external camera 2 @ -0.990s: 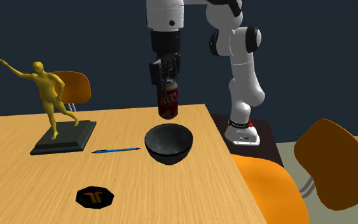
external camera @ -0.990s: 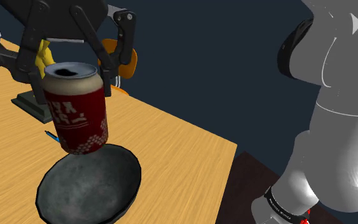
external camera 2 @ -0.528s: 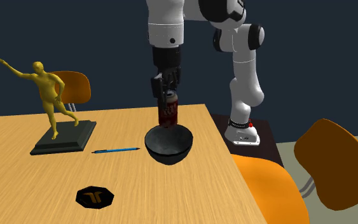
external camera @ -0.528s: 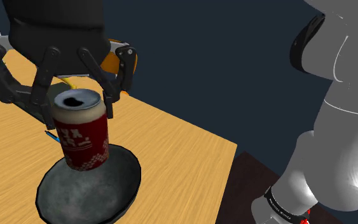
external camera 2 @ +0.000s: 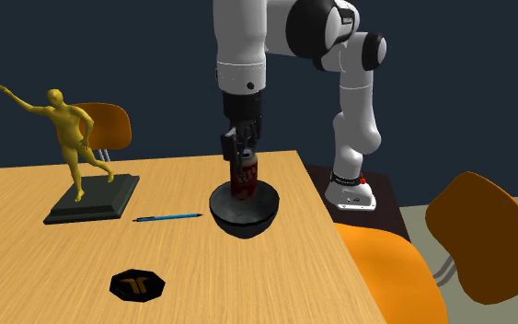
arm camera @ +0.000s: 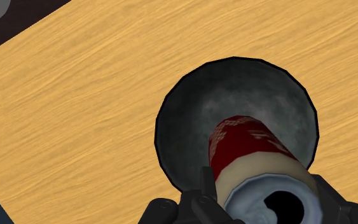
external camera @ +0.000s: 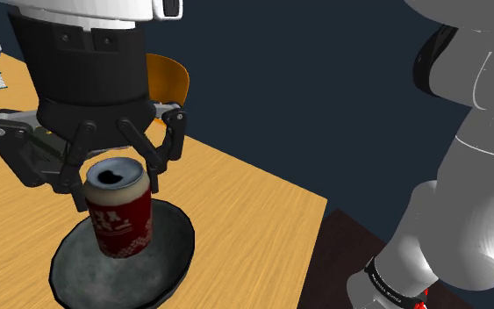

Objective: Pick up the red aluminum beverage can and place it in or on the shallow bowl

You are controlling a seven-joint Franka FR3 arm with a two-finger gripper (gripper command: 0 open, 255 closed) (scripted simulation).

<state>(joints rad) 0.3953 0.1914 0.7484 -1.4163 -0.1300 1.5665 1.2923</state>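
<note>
Can [external camera: 120, 215], red with a white pattern and a pale top, hangs in the tool [external camera: 113, 176]. The tool's two fingers are clamped on the can's upper part, just below the rim. The can's lower end is down inside the dark grey bowl [external camera: 170, 259], which sits near the edge of the wooden surface [external camera: 236, 189].

The hold near the top suits this step, I judge. It leaves the lower body free to go into the bowl without the fingers meeting the bowl's wall. The can leans a little in the shoulder view, its open mouth turned toward that camera. Part of that lean may be the camera's own roll. Yet the wrist view also shows the can slanting away from the fingers, so the grip seems slightly off upright. The placing looks nearly done, with the release left to do.

Whether the base rests on the bowl's floor cannot be told. In the second exterior view the bowl's rim hides the lower part of the can. In the shoulder view the can's near side covers its own foot. In the wrist view the can's mouth is cut off by the picture's edge, and little of the fingers peeks in beside it.

A yellow statue [external camera 2: 68, 129] on a dark base and a blue pen [external camera 2: 169, 217] stand well apart from the bowl and are no obstacle.
</note>
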